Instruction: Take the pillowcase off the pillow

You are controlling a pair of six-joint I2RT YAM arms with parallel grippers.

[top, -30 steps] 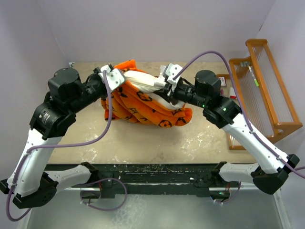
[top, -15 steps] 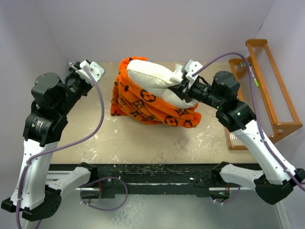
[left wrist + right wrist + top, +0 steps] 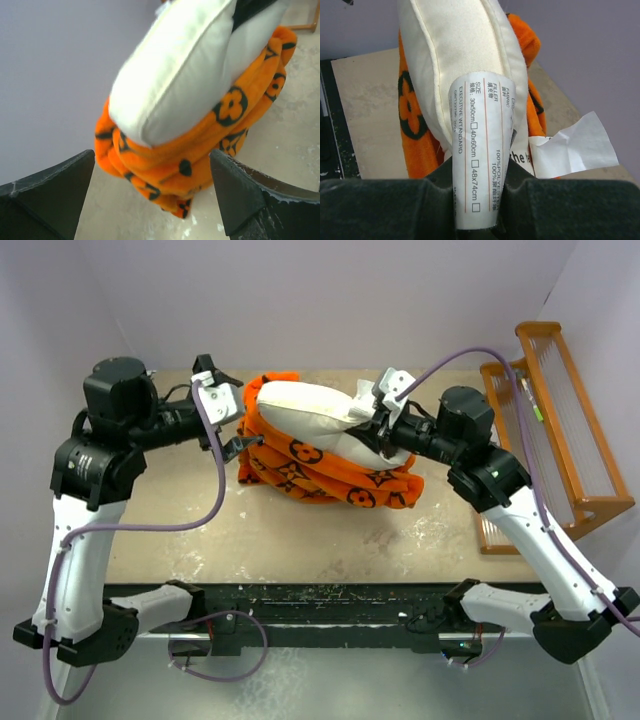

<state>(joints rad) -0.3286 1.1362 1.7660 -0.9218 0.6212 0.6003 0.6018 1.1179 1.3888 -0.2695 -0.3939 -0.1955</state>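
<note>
The cream-white pillow is lifted at its right end, most of its top bare. The orange pillowcase with dark motifs is bunched around its underside and rests on the table. My right gripper is shut on the pillow's right end, with the printed tag pinched between its jaws. My left gripper is wide open at the bundle's left end, apart from the fabric. In the left wrist view the pillow and pillowcase lie ahead of the open left gripper.
A wooden rack stands at the table's right edge, with small items beside it. The back wall is close behind the pillow. A crumpled white paper slip hangs by the tag.
My left gripper let go of the pillowcase, opened, swung out left and came back to the bundle's left end. More of the pillow now shows above the cover.
</note>
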